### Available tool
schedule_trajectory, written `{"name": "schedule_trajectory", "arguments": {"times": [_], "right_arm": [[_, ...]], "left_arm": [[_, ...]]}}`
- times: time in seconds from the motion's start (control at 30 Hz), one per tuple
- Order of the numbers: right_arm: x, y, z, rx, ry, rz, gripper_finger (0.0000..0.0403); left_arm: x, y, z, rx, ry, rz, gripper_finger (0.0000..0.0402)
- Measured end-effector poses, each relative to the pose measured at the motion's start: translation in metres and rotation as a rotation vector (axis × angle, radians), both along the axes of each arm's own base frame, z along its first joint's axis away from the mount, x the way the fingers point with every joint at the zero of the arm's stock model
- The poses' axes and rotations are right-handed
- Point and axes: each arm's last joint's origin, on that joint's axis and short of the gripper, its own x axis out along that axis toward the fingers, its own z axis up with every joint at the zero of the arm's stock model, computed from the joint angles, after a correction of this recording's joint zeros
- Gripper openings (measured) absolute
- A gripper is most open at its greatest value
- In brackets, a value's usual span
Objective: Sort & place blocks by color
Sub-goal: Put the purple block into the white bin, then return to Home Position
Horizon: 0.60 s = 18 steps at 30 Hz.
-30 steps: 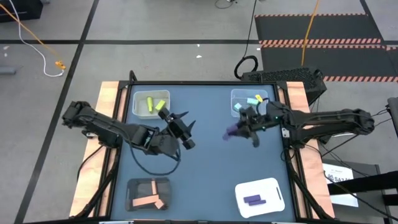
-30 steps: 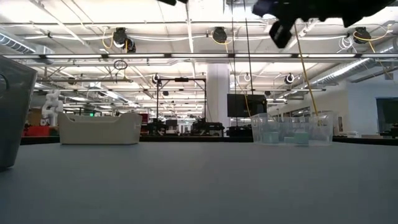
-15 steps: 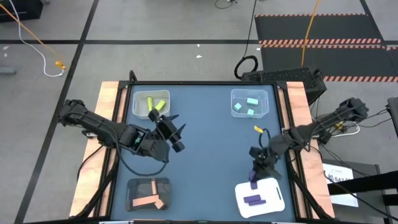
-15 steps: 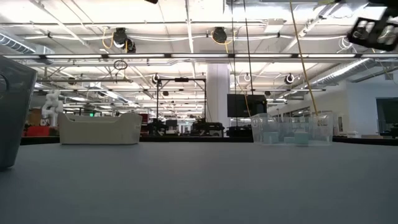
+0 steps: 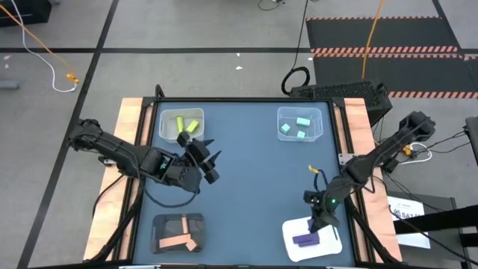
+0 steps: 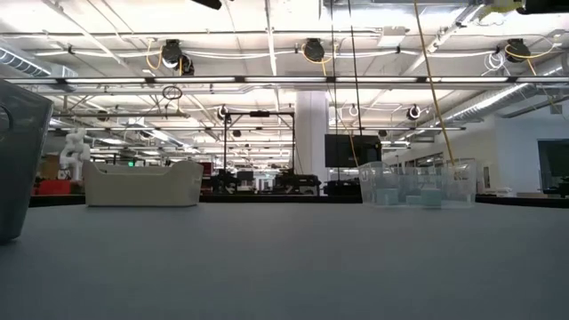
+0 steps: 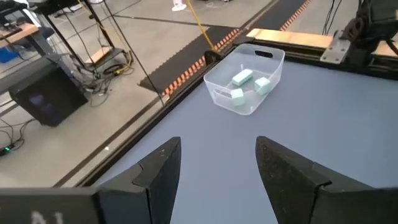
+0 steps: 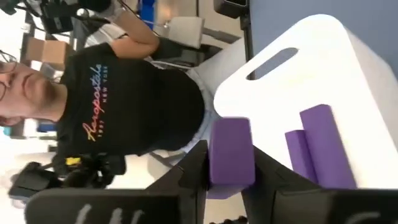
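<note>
Your right claw (image 8: 230,180) pinches a purple block (image 8: 231,152) over the white tray (image 5: 332,232), while your left claw (image 7: 214,168) hangs spread above the tabletop (image 5: 254,172).

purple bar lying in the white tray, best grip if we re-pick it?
Probably from straight above, fingers closing across the short width at mid-length. The purple bar lies flat in the white tray, long and narrow. A second purple block is clamped in the right gripper just above the tray, so wait until that is out of the way.
</note>
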Motion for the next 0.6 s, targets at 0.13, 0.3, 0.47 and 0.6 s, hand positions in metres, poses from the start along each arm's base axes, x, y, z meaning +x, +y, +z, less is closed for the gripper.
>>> {"name": "schedule_trajectory", "arguments": {"times": [0.13,0.3,0.47,0.6], "right_arm": [[0.002,0.003,-0.008,-0.003,-0.027,-0.035,0.0092],[0.004,0.004,-0.011,-0.008,-0.030,-0.055,0.0145],[0.004,0.004,-0.008,0.005,-0.046,-0.054,0.0202],[0.004,0.004,-0.006,0.020,-0.066,-0.056,0.0239]], "left_arm": [[-0.005,0.000,0.001,-0.022,-0.004,0.003,0.0209],[-0.007,0.000,0.003,-0.017,0.000,-0.002,0.0209],[-0.008,-0.001,0.003,0.040,0.051,-0.040,0.0209],[-0.012,-0.002,0.008,0.007,0.010,-0.032,0.0209]]}}
